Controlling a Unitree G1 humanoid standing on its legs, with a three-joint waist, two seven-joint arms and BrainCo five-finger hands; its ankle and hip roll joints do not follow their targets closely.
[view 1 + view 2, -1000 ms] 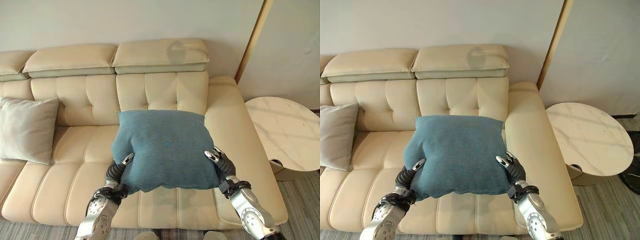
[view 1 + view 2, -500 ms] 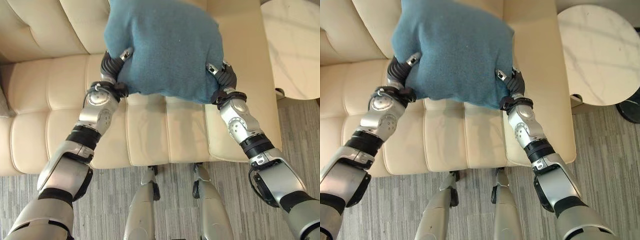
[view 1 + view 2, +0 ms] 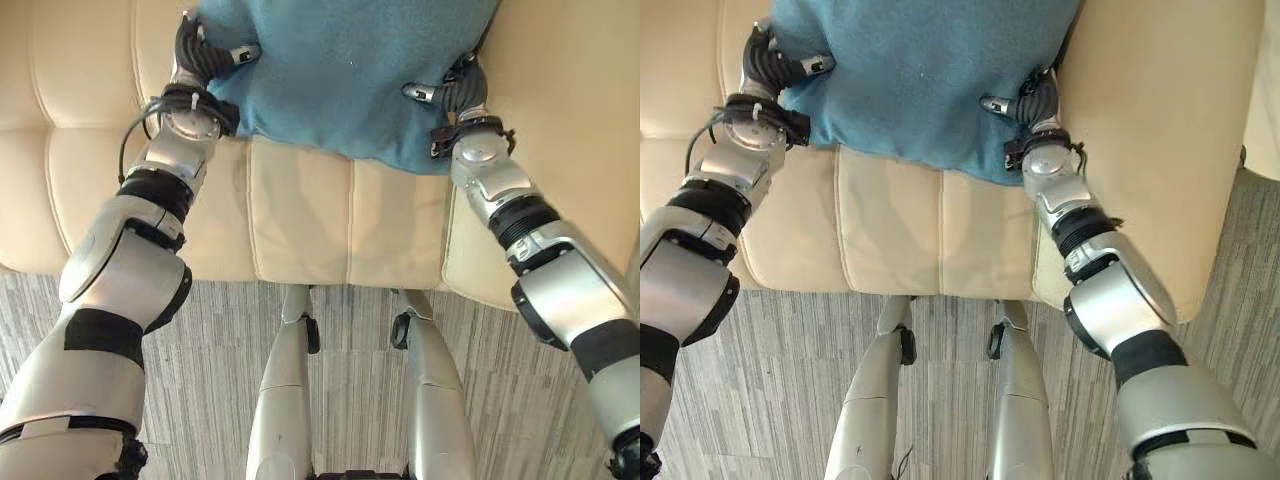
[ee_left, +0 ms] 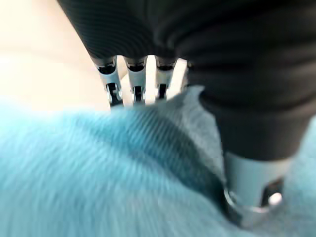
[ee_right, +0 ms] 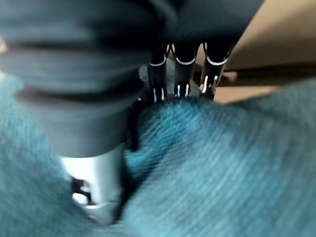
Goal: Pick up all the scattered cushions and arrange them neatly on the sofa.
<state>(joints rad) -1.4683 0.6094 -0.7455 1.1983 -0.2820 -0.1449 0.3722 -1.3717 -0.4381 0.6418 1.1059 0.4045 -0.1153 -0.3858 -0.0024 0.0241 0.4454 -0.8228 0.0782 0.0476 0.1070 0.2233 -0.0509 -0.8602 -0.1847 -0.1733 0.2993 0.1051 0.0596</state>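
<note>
The blue cushion (image 3: 345,70) sits between my hands on the sofa (image 3: 300,220) seat, my left hand (image 3: 205,55) and right hand (image 3: 450,92) each opening at a lower corner, thumb on top and fingers (image 4: 112,81) tucked beneath, both arms stretched forward.

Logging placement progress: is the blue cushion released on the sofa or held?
Being released. The left hand and right hand are each opening at a side of the blue cushion on the sofa seat.
</note>
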